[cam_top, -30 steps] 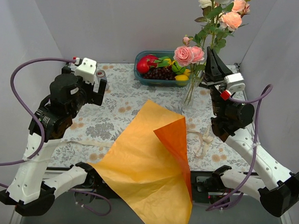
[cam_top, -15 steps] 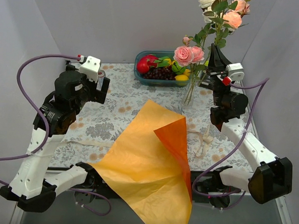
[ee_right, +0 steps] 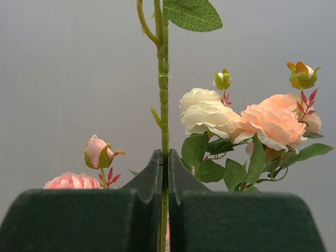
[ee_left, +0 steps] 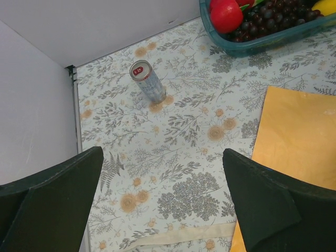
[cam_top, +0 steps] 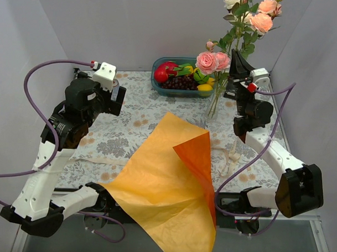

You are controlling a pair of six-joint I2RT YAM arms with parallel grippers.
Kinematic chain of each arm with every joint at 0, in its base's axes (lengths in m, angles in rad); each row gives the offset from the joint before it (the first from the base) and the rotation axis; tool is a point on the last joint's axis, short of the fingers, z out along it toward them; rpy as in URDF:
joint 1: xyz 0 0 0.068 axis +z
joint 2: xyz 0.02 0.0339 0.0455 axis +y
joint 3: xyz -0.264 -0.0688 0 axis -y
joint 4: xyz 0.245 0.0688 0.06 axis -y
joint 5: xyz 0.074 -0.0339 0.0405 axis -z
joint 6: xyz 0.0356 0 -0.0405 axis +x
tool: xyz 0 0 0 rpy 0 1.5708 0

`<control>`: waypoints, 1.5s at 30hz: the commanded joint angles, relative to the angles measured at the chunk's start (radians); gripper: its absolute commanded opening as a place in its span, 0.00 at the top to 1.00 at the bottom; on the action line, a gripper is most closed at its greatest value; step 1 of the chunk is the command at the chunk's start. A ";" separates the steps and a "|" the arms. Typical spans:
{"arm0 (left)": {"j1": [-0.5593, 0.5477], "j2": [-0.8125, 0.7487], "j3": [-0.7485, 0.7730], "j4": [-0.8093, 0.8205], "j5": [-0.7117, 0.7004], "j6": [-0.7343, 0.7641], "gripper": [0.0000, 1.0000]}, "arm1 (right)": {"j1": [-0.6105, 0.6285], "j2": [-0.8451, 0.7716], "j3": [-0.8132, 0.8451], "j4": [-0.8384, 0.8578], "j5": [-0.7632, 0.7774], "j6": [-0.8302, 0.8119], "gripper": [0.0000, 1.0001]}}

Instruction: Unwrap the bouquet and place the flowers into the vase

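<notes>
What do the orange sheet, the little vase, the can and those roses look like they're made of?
Orange sheet: thin matte paper, likely; it creases and folds over itself.
Vase: clear glass or plastic; stems show through it.
Can: shiny silvery metal, apparently.
Roses: possibly artificial; the stem looks moulded and glossy, though I can't be sure.

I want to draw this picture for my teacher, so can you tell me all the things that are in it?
flowers: several, pink, peach, cream, in the vase
vase: one, clear, back right
wrapping paper: one sheet, orange, front middle
ribbon: cream strips, beside the paper
tub of fruit: one, blue, back middle
can: one, silver, back left
tablecloth: one, flowery grey, covering the table
left tool: black, open, empty
right tool: black, shut on a green stem
</notes>
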 commanded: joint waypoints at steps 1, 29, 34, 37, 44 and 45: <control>0.006 -0.004 -0.007 0.019 0.001 0.013 0.02 | -0.018 0.002 0.052 0.117 -0.014 0.029 0.99; 0.007 0.011 -0.025 0.013 0.009 0.002 0.02 | -0.078 0.059 0.057 0.200 -0.108 0.095 0.99; 0.006 0.022 -0.016 0.013 0.010 -0.001 0.02 | -0.085 0.063 0.026 0.225 -0.116 0.118 0.99; 0.007 0.028 -0.011 0.011 0.015 -0.004 0.02 | -0.087 0.066 -0.001 0.243 -0.113 0.133 0.99; 0.006 0.034 -0.008 0.008 0.019 -0.005 0.02 | -0.088 0.077 -0.070 0.274 -0.103 0.153 0.99; 0.007 0.036 -0.008 0.009 0.019 -0.005 0.02 | -0.087 0.080 -0.078 0.277 -0.100 0.161 0.99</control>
